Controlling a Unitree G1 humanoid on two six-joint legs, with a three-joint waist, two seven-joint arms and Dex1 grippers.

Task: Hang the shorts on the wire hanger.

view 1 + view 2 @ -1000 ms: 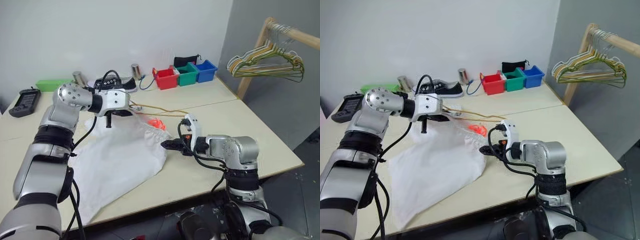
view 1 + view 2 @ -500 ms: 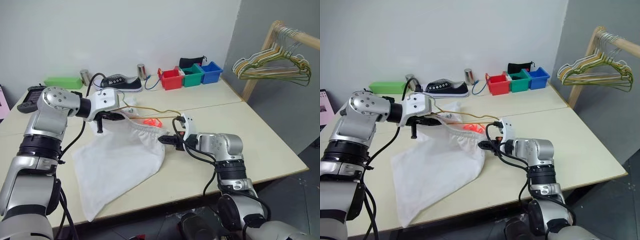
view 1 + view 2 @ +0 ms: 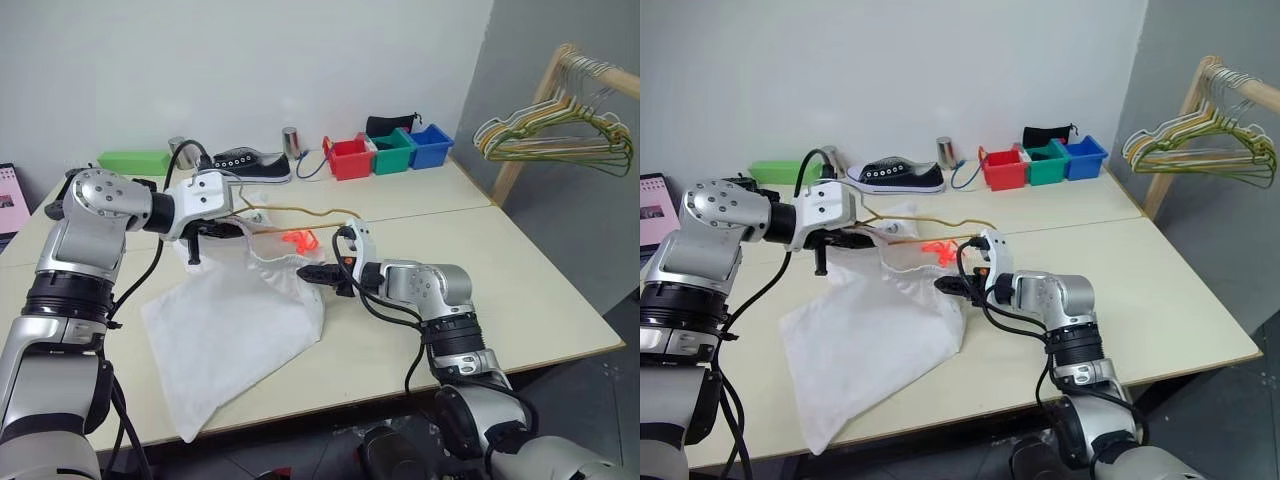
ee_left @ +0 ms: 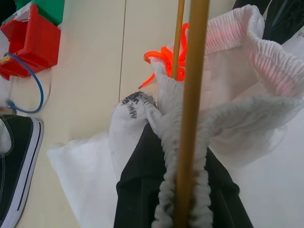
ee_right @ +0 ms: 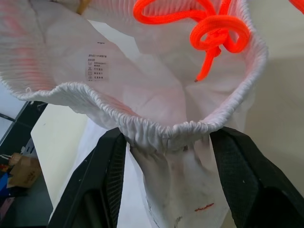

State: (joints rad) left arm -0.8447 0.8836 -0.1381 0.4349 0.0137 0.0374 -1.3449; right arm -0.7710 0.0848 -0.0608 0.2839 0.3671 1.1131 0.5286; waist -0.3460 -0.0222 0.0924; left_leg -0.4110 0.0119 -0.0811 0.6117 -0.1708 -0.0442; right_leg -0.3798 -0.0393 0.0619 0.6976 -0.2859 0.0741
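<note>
The white shorts [image 3: 235, 320] lie spread on the table, with the gathered waistband [image 5: 156, 130] lifted and an orange drawstring [image 3: 300, 240] showing inside it. My left gripper [image 4: 183, 190] is shut on the far side of the waistband together with the thin pale-yellow wire hanger [image 3: 300, 212]. The hanger's wire runs out to the right above the table. At the near side of the waistband my right gripper [image 3: 312, 272] is open. Its two black fingers [image 5: 111, 161] stand on either side of the elastic edge.
A black sneaker [image 3: 245, 162], a metal can [image 3: 291, 141], a green box [image 3: 132, 161] and red [image 3: 345, 158], green [image 3: 392, 150] and blue [image 3: 430, 144] bins line the table's back. A bunch of hangers [image 3: 560, 130] hangs on a wooden rack at the right.
The camera has swung, shifting the whole scene. My right gripper has moved left to the waistband's near edge. The left gripper keeps its hold and has also moved left.
</note>
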